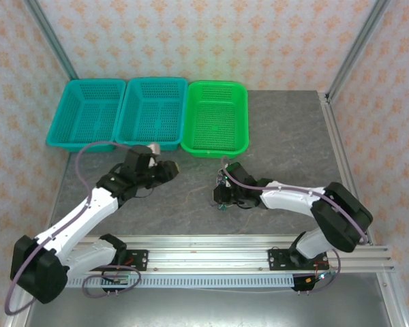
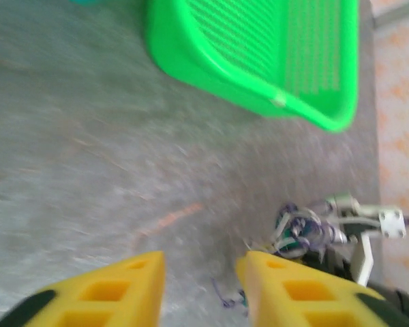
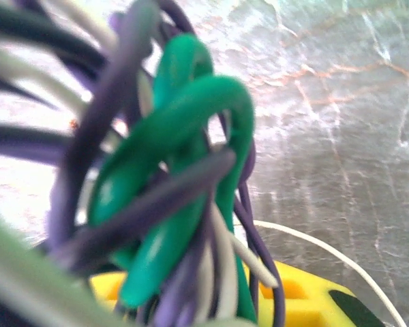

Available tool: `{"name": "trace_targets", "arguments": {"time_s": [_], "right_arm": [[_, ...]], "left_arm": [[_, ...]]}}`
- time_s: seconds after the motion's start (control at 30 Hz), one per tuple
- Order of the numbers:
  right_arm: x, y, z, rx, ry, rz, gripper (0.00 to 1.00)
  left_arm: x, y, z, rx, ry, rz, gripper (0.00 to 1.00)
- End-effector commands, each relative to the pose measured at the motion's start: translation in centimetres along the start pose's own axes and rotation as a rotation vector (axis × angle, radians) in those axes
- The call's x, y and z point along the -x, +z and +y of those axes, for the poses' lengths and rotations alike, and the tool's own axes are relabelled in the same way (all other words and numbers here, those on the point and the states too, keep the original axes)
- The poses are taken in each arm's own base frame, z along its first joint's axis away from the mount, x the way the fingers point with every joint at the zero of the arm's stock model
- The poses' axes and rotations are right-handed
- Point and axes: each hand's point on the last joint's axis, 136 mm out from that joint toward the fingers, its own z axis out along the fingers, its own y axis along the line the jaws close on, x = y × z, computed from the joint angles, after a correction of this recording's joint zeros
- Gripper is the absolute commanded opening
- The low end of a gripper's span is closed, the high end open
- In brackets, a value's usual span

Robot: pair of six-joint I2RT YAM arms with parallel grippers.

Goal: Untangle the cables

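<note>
While the left gripper (image 2: 201, 276) hangs over the grey table (image 2: 68, 136), we see its two yellow fingers (image 2: 126, 289) standing part-way apart w/ nothing btwn them, just tabletop in the gap. From the top view it sits left of centre, tilted down and pointing right toward the other arm, well apart from the tangle.

The cables (image 3: 177, 170) are bunched in one knot at the tip of the right gripper (image 1: 223, 196), near the middle of the table and just in front of the green basket (image 1: 215, 151). Up close we make out purple strands, a thick green loop twisted thru them, whitish strands and a couple of dark ones, all crossing each other. The bunch runs down against the right gripper's yellow finger (image 3: 307, 293). The fingers are still closing on the knot, tho the strands hide most of the pinch. One whitish strand (image 3: 327, 248) leaves the knot and trails across the table to the right. The left wrist view is blurred but shows the same knot at the right gripper's tip, purple and green mixed.

At the far edge sit two teal baskets (image 1: 88, 112) side by side, touching, w/ the green basket right beside them.
</note>
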Motion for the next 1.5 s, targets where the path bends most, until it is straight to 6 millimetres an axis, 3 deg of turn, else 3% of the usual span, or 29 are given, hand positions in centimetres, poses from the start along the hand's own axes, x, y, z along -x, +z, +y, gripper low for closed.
{"name": "trace_targets", "arguments": {"time_s": [0.0, 0.07, 0.17, 0.27, 0.43, 0.57, 0.7, 0.77, 0.9, 1.03, 1.07, 1.2, 1.27, 1.4, 1.47], "right_arm": [[0.7, -1.3, 2.2, 0.093, -0.104, -0.025, 0.21], [0.6, -1.8, 3.6, 0.162, -0.120, -0.018, 0.19], [-0.1, -2.4, 5.7, 0.264, -0.143, 0.044, 0.20], [-0.9, -2.8, 6.9, 0.310, -0.141, 0.124, 0.20], [-1.1, -3.3, 8.6, 0.385, -0.127, 0.181, 0.20], [-1.1, -3.7, 9.8, 0.440, -0.118, 0.208, 0.20], [-1.1, -3.8, 10.3, 0.459, -0.115, 0.220, 0.19], [-1.0, -3.9, 10.3, 0.460, -0.112, 0.218, 0.19], [-0.9, -3.9, 10.0, 0.445, -0.107, 0.205, 0.18], [-1.0, -3.6, 9.6, 0.430, -0.102, 0.193, 0.19], [-0.8, -3.5, 9.2, 0.408, -0.093, 0.178, 0.21], [1.1, -2.9, 6.2, 0.251, -0.012, 0.044, 0.56], [1.8, -2.8, 5.2, 0.236, 0.045, -0.016, 0.50], [2.1, -2.4, 5.0, 0.295, 0.117, -0.071, 0.19], [2.1, -2.3, 5.2, 0.314, 0.125, -0.076, 0.09]], "left_arm": [[-0.2, -0.1, -7.4, -0.208, 0.209, 0.023, 0.42], [-1.2, 0.8, -9.4, -0.279, 0.258, 0.058, 0.42], [-1.7, 1.4, -10.5, -0.309, 0.346, 0.061, 0.43], [-1.6, 1.3, -10.5, -0.310, 0.440, 0.031, 0.42], [-1.3, 2.0, -8.9, -0.218, 0.542, 0.017, 0.41], [-2.0, 2.3, -10.1, -0.297, 0.569, 0.047, 0.41], [-1.7, 3.1, -9.8, -0.275, 0.561, 0.040, 0.38], [-1.4, 3.4, -9.5, -0.253, 0.556, 0.034, 0.29], [-0.9, 3.4, -9.1, -0.226, 0.547, 0.000, 0.00], [0.2, 3.1, -7.9, -0.153, 0.525, -0.054, 0.00], [0.4, 3.0, -7.5, -0.132, 0.518, -0.069, 0.00], [1.6, 2.3, -6.3, -0.067, 0.468, -0.143, 0.00], [1.8, 2.2, -6.0, -0.068, 0.437, -0.155, 0.00], [1.2, 2.6, -6.9, -0.165, 0.356, -0.155, 0.00], [0.9, 3.0, -7.5, -0.216, 0.314, -0.141, 0.00]]}}
